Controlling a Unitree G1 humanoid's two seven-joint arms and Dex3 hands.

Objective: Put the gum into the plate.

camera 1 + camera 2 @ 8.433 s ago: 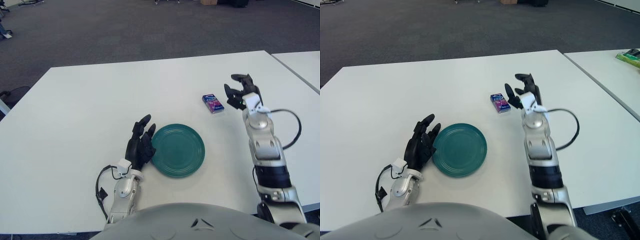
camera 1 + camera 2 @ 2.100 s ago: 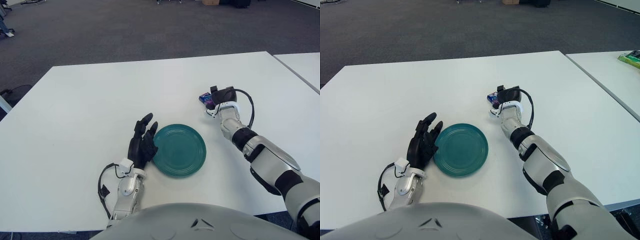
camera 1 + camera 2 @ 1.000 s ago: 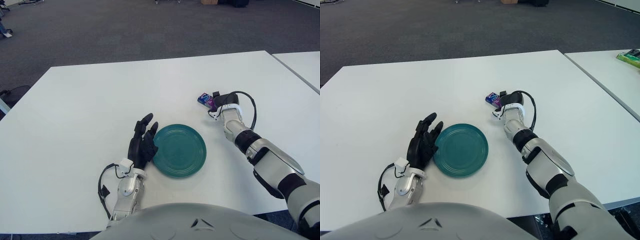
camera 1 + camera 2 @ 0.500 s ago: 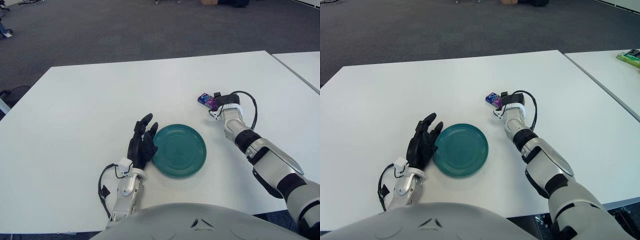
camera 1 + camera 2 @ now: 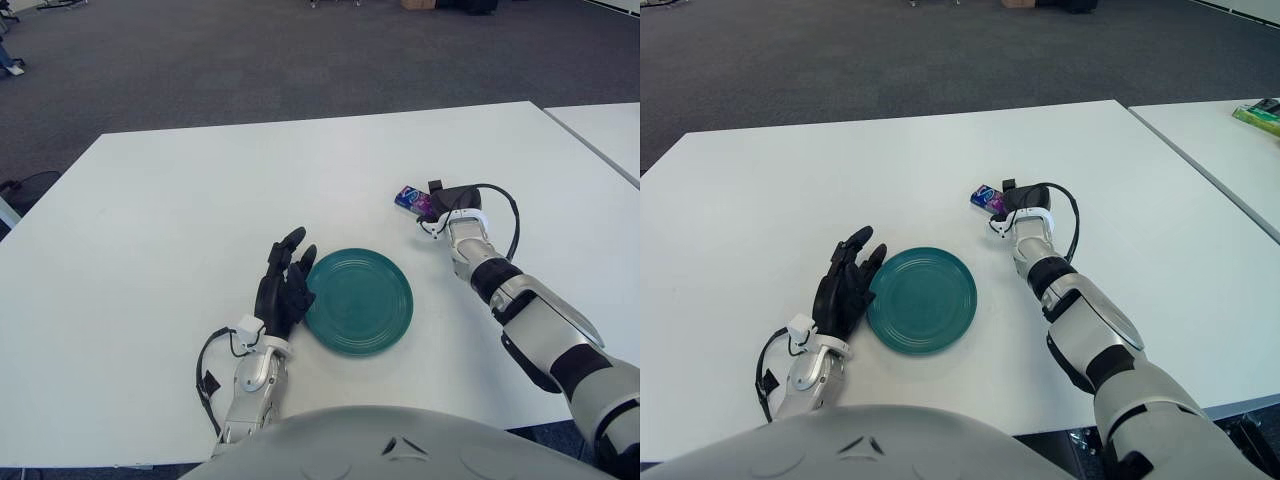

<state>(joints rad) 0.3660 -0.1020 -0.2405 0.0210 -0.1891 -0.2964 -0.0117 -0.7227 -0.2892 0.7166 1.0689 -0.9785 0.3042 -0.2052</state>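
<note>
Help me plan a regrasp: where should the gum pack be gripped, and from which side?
Grip the gum pack across its narrow sides, coming from its right, where the right hand is. It is a small flat box, with the plate nearer the robot.

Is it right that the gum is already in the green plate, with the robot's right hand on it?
Not quite. The gum is not in the green plate yet. It is beyond the plate and to its right, over the white table, with the right hand closed on it. The left eye view shows this. The left hand shows beside the plate's left edge.
</note>
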